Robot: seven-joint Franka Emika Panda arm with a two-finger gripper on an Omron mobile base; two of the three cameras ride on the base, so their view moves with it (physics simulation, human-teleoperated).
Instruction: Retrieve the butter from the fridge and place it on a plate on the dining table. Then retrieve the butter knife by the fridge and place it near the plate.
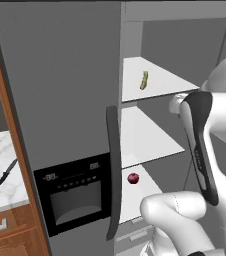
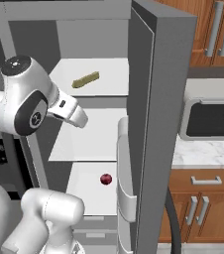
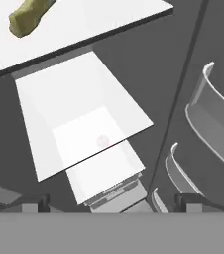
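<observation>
Butter (image 1: 144, 80) lying loose on the fridge's (image 1: 60, 100) top shelf (image 1: 160, 85), far above the red fruit (image 1: 133, 178). Hand (image 3: 111, 204) spread wide, nothing held, pointing down past the shelves. Better tilted up, centred along the stick, closed across its narrow width.

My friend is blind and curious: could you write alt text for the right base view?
A white robot arm reaches into the open fridge, where the butter lies on the top shelf and a small red fruit sits lower. Wooden cabinets stand to the right.

Fridge (image 1: 60, 75) shelves — butter (image 1: 144, 80) on top, red fruit (image 1: 133, 178) lowest.
</observation>
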